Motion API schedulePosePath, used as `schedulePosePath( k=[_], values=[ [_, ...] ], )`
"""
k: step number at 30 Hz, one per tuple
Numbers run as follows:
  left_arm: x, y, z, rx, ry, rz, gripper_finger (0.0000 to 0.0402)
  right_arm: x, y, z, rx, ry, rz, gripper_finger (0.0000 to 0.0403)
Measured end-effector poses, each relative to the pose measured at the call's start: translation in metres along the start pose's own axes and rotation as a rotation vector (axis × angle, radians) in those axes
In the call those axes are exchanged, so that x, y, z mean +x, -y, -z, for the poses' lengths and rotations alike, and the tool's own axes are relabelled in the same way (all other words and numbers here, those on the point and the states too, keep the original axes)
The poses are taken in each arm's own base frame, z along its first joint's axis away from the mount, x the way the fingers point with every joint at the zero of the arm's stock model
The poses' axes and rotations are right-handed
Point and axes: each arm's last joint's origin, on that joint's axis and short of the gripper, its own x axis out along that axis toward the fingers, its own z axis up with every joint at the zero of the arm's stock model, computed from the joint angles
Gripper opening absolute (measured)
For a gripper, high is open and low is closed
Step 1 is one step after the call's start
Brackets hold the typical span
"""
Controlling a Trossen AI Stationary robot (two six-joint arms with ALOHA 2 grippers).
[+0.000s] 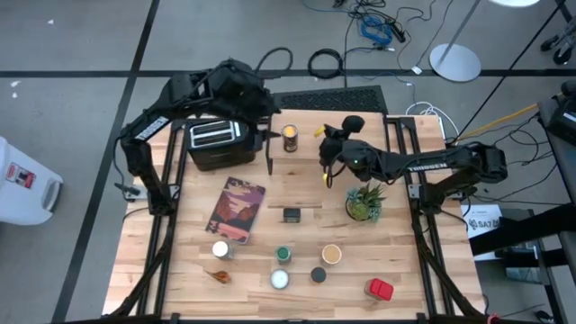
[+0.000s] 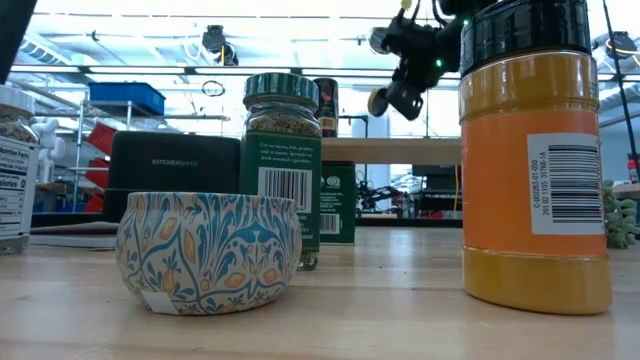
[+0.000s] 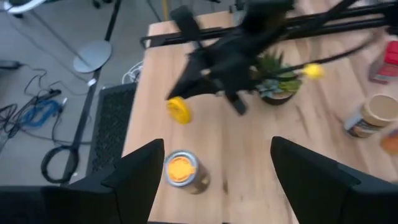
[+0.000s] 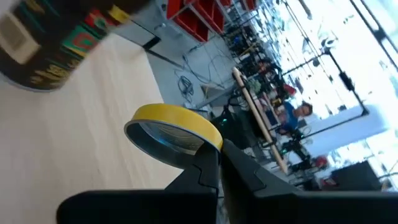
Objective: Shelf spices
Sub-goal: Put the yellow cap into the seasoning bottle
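One yellow-topped jar (image 1: 290,137) stands on the shelf (image 1: 360,135). Right hand (image 1: 327,128) pinches a yellow-lidded tin (image 4: 174,134) above it. Left hand (image 3: 214,165) spread. Seven spices (image 1: 332,255) remain on the tabletop (image 1: 423,288).

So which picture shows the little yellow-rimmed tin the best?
The right wrist view: the yellow-rimmed tin is near the middle of the picture, pinched at its edge in the shut right pincer. In the left wrist view and the high view it is only a yellow spot. The low view shows it small, up high.
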Motion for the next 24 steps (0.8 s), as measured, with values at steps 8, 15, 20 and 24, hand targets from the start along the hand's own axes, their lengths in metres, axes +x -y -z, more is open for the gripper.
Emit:
schedulePosePath(
  k=[8, 15, 20, 24],
  values=[
    [0.004, 0.027, -0.004, 0.057, -0.033, 0.084, 0.0303, -0.005, -0.008, 0.004, 0.012, 0.006, -0.014, 0.0000],
    [0.006, 0.038, -0.004, 0.079, -0.055, 0.111, 0.0303, -0.016, -0.018, 0.003, -0.044, -0.024, -0.038, 0.0000],
    [0.007, 0.038, -0.004, 0.078, -0.058, 0.113, 0.0303, -0.014, -0.021, 0.012, -0.048, -0.093, -0.050, 0.0000],
    [0.007, 0.038, -0.004, 0.077, -0.058, 0.113, 0.0303, -0.014, -0.023, 0.016, -0.043, -0.109, -0.058, 0.0000]
  ],
)
